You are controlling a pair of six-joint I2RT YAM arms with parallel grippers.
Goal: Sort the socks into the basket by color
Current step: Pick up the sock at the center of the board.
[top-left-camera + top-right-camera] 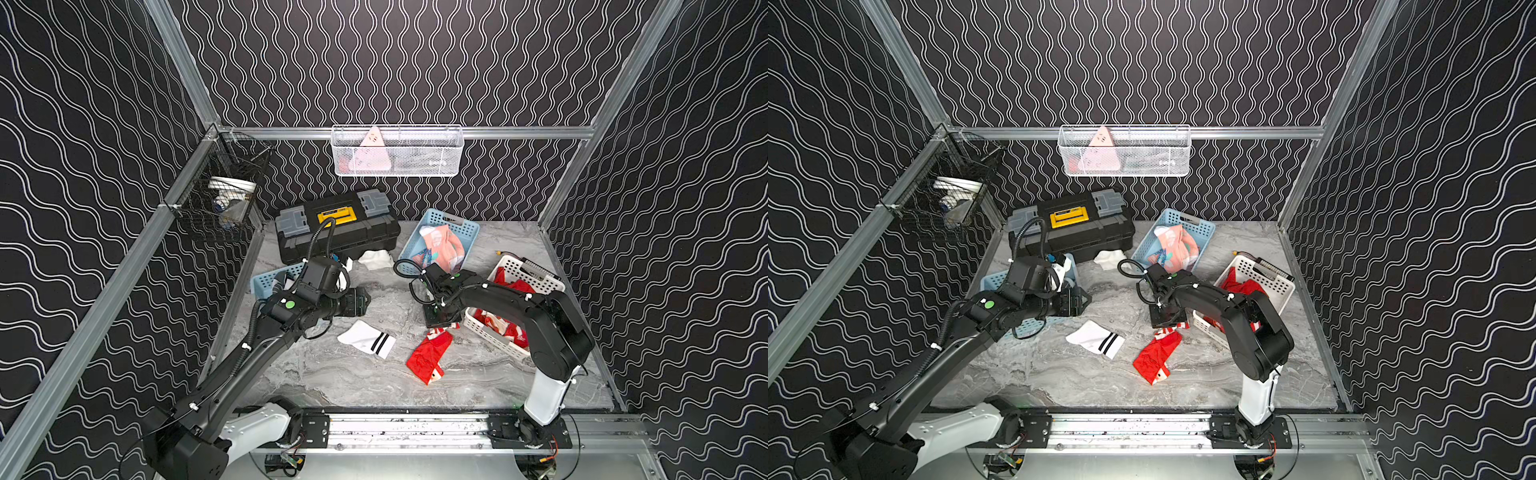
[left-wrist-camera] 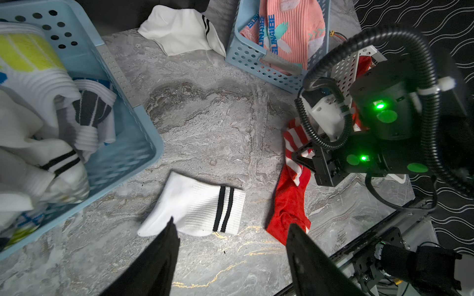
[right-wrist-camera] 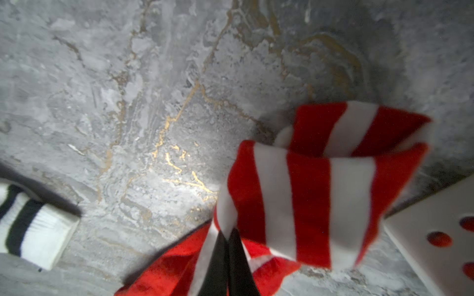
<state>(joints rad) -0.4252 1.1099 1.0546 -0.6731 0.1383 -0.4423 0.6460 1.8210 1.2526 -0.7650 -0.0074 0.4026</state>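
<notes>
Sock (image 3: pixel 307 200) edge seemingly pinched in right pincer (image 3: pixel 228 246) beside white basket (image 3: pixel 436 225); left pincer (image 2: pixel 230 222) spread above table (image 2: pixel 205 115).

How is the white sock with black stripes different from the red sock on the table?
The white sock has two black stripes; the red sock has a red-and-white striped cuff. The white sock lies flat and untouched, while the right gripper is shut on the red sock's cuff. The red sock looks longer than the white sock. Both rest on the marble table, not yet sorted.
</notes>
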